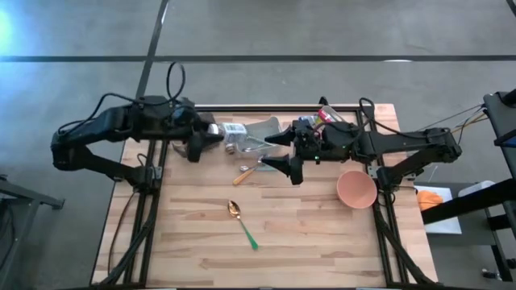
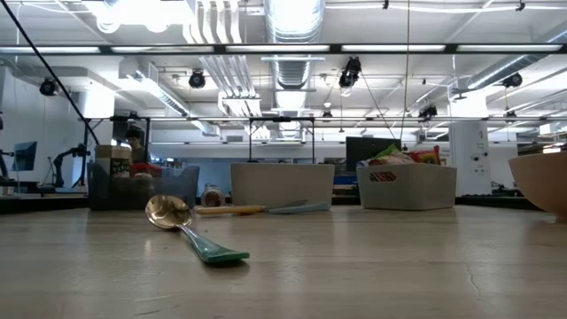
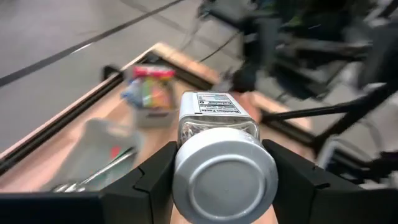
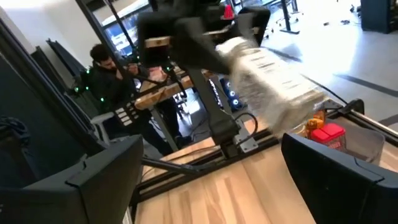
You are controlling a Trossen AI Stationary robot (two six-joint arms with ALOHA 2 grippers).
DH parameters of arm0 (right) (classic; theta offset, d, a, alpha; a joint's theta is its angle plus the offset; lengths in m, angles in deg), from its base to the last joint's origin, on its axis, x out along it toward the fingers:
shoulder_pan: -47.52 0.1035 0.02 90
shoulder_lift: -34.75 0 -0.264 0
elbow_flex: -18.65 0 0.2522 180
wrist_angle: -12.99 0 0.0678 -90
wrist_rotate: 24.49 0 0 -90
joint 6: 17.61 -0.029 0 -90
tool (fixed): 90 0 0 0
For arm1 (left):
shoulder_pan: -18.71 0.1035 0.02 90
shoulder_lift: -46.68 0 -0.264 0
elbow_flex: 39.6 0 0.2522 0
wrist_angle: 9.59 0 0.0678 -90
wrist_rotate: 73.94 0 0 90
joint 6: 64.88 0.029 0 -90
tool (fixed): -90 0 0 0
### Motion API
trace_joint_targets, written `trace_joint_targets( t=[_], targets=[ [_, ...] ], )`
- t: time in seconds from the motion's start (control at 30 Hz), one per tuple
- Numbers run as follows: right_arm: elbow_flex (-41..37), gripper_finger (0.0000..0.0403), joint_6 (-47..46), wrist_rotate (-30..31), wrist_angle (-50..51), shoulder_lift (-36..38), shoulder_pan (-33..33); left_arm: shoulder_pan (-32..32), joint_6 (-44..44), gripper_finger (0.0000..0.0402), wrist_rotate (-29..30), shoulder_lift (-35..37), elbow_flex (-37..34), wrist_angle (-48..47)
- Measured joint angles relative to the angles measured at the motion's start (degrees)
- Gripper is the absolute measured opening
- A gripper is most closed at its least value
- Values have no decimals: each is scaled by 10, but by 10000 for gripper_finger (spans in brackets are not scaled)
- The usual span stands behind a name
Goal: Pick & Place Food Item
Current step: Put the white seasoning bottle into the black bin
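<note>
Jar (image 3: 221, 155) sitting in the left end effector (image 1: 196, 142), lifted.
Right end effector (image 1: 278, 151) is standing wide and holding nothing; the jar is not placed yet.

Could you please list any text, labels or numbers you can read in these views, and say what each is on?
None can be read.
Jar in the left hand: its white label has print too blurred to read.
Same jar in the right wrist view: label lines blurred.
Bin of packets: colourful packaging, print too small.

Jar (image 3: 219, 134) w/ matt metal lid (image 3: 225, 183); wood table (image 1: 306, 234).
</note>
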Motion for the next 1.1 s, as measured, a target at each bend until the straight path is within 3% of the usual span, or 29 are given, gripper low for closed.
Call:
trace_joint_targets(
  t=[0.23, 0.6, 1.1],
  targets=[
    [0, 377, -2, 1, 19, -1, 1, 63, -40, 194, 49, -13, 8, -106],
    [0, 377, -2, 2, 22, -1, 1, 212, -52, 194, 38, -104, 8, -247],
    [-19, 377, -29, 2, 49, -1, 1, 302, 71, 194, -14, -251, 8, -296]
  ],
)
